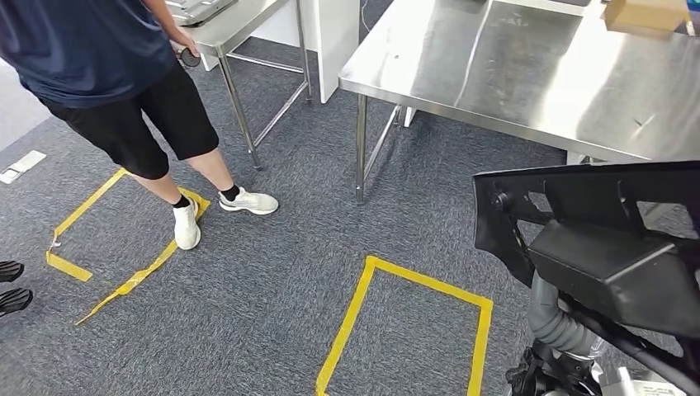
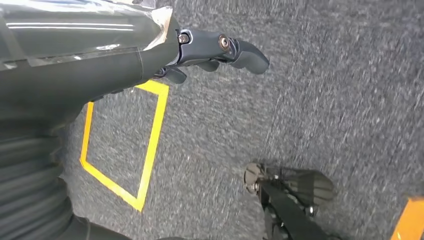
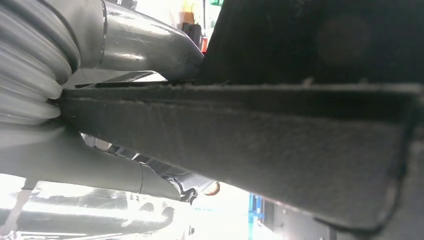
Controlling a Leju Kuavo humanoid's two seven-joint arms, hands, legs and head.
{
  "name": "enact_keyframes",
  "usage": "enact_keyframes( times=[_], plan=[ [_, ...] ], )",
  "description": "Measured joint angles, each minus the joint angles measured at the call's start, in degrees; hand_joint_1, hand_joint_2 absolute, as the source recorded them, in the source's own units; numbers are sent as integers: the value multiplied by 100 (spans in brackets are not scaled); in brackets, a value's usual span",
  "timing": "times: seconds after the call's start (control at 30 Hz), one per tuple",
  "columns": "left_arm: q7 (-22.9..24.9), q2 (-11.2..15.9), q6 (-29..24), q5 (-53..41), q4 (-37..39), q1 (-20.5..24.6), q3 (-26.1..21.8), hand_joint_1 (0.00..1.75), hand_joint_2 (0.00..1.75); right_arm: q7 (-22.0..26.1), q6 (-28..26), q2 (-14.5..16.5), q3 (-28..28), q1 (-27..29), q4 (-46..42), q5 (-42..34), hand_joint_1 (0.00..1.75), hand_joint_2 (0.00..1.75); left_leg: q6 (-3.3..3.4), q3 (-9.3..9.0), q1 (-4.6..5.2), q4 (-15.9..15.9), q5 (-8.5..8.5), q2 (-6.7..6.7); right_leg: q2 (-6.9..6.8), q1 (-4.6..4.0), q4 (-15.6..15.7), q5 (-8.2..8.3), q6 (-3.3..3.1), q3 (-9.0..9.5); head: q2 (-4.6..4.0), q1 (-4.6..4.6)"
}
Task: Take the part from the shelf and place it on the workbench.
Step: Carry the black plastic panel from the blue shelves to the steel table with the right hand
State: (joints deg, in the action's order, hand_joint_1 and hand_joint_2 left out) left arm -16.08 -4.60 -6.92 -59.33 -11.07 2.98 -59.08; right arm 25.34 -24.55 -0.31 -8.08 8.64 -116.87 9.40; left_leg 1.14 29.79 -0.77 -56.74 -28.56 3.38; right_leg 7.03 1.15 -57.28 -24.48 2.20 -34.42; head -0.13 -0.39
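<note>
Head view: large black moulded part (image 1: 594, 247), lower right, carried in front of the body above grey carpet (image 1: 289, 272), short of the workbench (image 1: 528, 74); right arm's ribbed grey cover (image 1: 557, 326) rising beneath the part. Stainless steel workbench across upper right, bright top, one leg planted on the carpet; cardboard box (image 1: 648, 15) at its far corner. Second steel table (image 1: 235, 25) upper left, white cabinet (image 1: 330, 37) between the two. Yellow tape rectangle (image 1: 404, 330) on the carpet just left of the part; another taped outline (image 1: 124, 239) at left. Person (image 1: 115, 82) standing at left in dark shirt and black shorts, white shoes, one foot on the tape, small dark object in one hand. Right wrist view: right hand (image 3: 135, 50) closed on the part (image 3: 250, 145), a dark textured edge clamped between thick grey thumb on one side and fingers on the other. Left wrist view: left hand (image 2: 215, 50) hanging over the carpet, holding nothing, dark fingers extended and slightly apart; yellow tape rectangle (image 2: 150, 145) beyond it.
</note>
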Motion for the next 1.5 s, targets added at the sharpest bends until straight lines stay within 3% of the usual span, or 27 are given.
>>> enact_keyframes(
  times=[0.07, 0.13, 0.2, 0.23, 0.27, 0.33, 0.4, 0.47, 0.5, 0.57, 0.63, 0.67, 0.7, 0.73, 0.77, 0.83, 0.9, 1.0, 1.27, 1.5],
  plan=[
    [-2, 4, -4, -3, -2, 7, 2, 0, 175, -1, 0, -4, 4, -3, -1, 2, 175, 175, 87, -1, -7, 52, 53, -161, -248, -20, -275, -145, 8, -170, 0, 35],
    [-3, 9, -12, -3, -3, -3, 2, 0, 175, -1, 0, -4, 5, -10, -2, 2, 175, 175, 129, 12, -3, 71, 71, -333, -556, -35, -987, -488, -31, -498, 0, 72],
    [-3, 12, -16, -3, -3, -12, 2, 0, 175, -2, 0, -4, 5, -1, -1, 1, 175, 175, 132, 26, 5, 67, 72, -507, -632, -19, -1613, -719, -12, -760, 0, 79],
    [-4, 11, -16, -3, -3, -12, 3, 0, 175, -2, 0, -5, 5, 5, 0, 0, 175, 175, 128, 28, 4, 65, 69, -584, -650, -7, -1652, -718, 29, -749, 0, 80],
    [-5, 7, -16, -3, -2, -10, 3, 0, 175, -3, 0, -6, 6, 8, 0, 1, 175, 175, 119, 23, -2, 63, 63, -658, -684, 8, -1431, -630, 88, -604, 0, 81],
    [-7, -1, -16, -2, -3, -6, 4, 0, 175, -3, 0, -7, 6, 8, -1, 3, 175, 175, 70, 0, -1, 50, 33, -785, -874, 23, -596, -377, 186, -107, 0, 85],
    [-10, 2, -16, -1, -7, -2, 4, 0, 175, -5, 0, -4, 5, 9, -9, 5, 175, 175, -4, -25, 23, 26, -6, -882, -1013, 3, -66, -238, 161, 204, 0, 85],
    [-14, 8, -16, 1, -9, 7, 4, 0, 175, -8, 0, -5, 9, 13, -17, 4, 175, 175, -61, -51, 34, 25, -19, -969, -942, -21, -35, -226, 65, 209, 0, 81],
    [-16, 10, -16, 1, -10, 14, 4, 0, 175, -10, 1, -5, 12, 17, -22, 4, 175, 175, -94, -58, 20, 20, -34, -966, -883, 0, -38, -219, 21, 198, 0, 79],
    [-25, 10, -19, 3, -10, 26, 5, 0, 175, -11, 11, -1, 15, 14, -41, 11, 175, 175, -148, 26, -15, -188, -209, -747, -771, 40, -28, -196, -65, 187, 0, 66],
    [-35, 7, -27, 7, -10, 19, 6, 0, 175, -17, 35, 10, 16, 5, -56, 22, 175, 175, -173, 339, -32, -838, -582, -439, -694, 42, -25, -182, -136, 177, 0, 49],
    [-39, 4, -34, 8, -10, 8, 7, 0, 175, -21, 46, 15, 17, 3, -57, 29, 175, 175, -173, 546, -32, -1237, -753, -370, -656, 29, -26, -180, -162, 170, 0, 44],
    [-43, 3, -42, 8, -10, -1, 7, 0, 175, -22, 55, 19, 18, 8, -57, 37, 175, 175, -169, 714, -32, -1531, -833, -342, -621, 15, -28, -179, -173, 166, 0, 42],
    [-50, 3, -48, 8, -10, -5, 7, 0, 175, -18, 59, 21, 18, 12, -57, 49, 175, 175, -157, 799, -32, -1639, -796, -332, -579, 2, -29, -178, -180, 166, 0, 41],
    [-60, 3, -54, 8, -10, -6, 7, 0, 175, -12, 61, 22, 19, 14, -58, 64, 175, 175, -138, 772, -31, -1520, -647, -326, -540, -4, -31, -179, -181, 173, 0, 42],
    [-81, 4, -61, 8, -10, -3, 7, 0, 175, 4, 64, 23, 19, 13, -61, 91, 175, 175, -75, 466, -31, -805, -209, -293, -481, -12, -33, -179, -178, 192, 0, 41],
    [-99, 5, -65, 8, -10, 5, 9, 0, 175, 16, 74, 24, 20, 12, -65, 107, 175, 175, -38, 200, -19, -209, 27, -248, -446, -53, -49, -186, -158, 183, 0, 46],
    [-111, -7, -67, 4, -10, 8, 13, 0, 175, 25, 106, 24, 20, 13, -73, 139, 175, 175, -71, 164, 25, -64, 65, -239, -433, -93, -70, -199, -133, 144, 0, 52],
    [-113, -20, -94, -10, -10, 7, 17, 0, 175, 36, 203, 25, 21, 13, -81, 193, 175, 175, 17, 185, 105, -72, 86, -239, -434, -37, -20, -154, -56, 147, 0, 51],
    [-126, -27, -170, -12, -10, 7, 19, 0, 175, 47, 254, 25, 22, 14, -81, 195, 175, 175, 28, 186, 113, -74, 86, -239, -434, -27, -17, -148, -44, 145, 0, 50]
  ],
)
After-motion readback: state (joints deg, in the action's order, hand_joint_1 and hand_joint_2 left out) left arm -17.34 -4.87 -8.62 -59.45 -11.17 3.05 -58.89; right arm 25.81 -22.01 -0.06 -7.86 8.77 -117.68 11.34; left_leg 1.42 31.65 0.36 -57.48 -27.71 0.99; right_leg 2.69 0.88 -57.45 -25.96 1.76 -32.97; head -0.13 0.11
